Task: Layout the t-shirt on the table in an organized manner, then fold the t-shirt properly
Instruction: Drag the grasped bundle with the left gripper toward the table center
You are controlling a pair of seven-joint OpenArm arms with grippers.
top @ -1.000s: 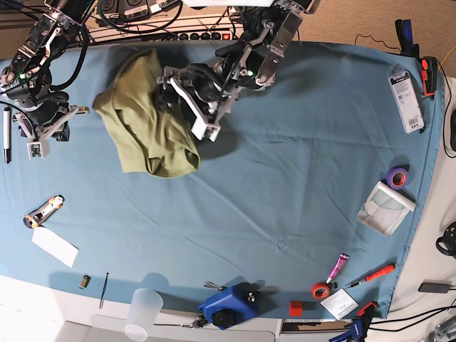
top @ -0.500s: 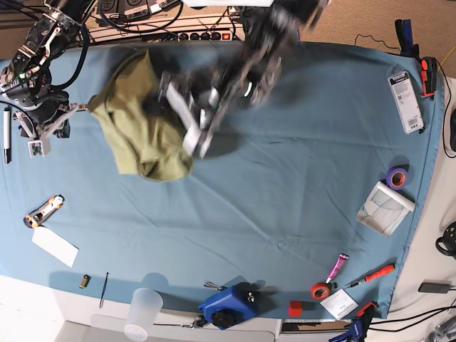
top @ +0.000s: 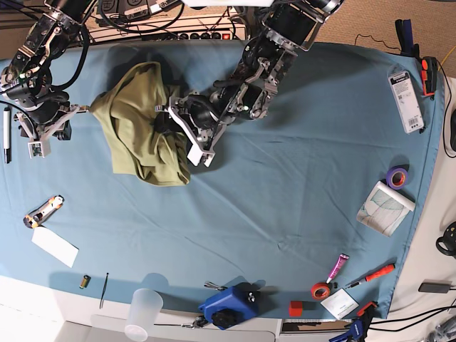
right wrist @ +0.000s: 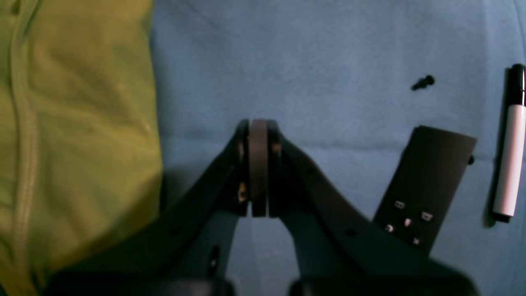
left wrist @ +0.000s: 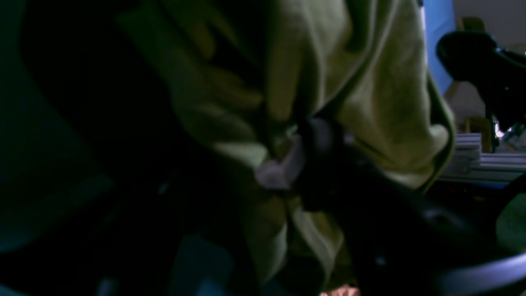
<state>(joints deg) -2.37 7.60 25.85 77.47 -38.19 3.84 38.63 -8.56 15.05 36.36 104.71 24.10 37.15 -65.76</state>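
Right fingers (right wrist: pixel 258 164): pressed flat together, nothing between them, poised over bare teal tabletop (right wrist: pixel 328 61) just beside the edge of the olive t-shirt (right wrist: pixel 78 123). To their other side lie a dark rectangular plate (right wrist: pixel 427 185), a small black screw (right wrist: pixel 423 82) and a white marker with a black cap (right wrist: pixel 509 144), partly cut off at the frame edge.

Left fingers (left wrist: pixel 296 164): buried in folds of the t-shirt; the wrist view is dark and blurred, so whether they are parted or pinching cloth cannot be told. In the base view the left gripper (top: pixel 187 132) lies against the right side of the t-shirt (top: pixel 139 121), its tips hidden by fabric.

T-shirt: a crumpled heap at the upper left of the tabletop (top: pixel 285 214), between the two arms; sleeves and neck opening are not distinguishable. The right gripper (top: pixel 43 132) sits near its left edge.
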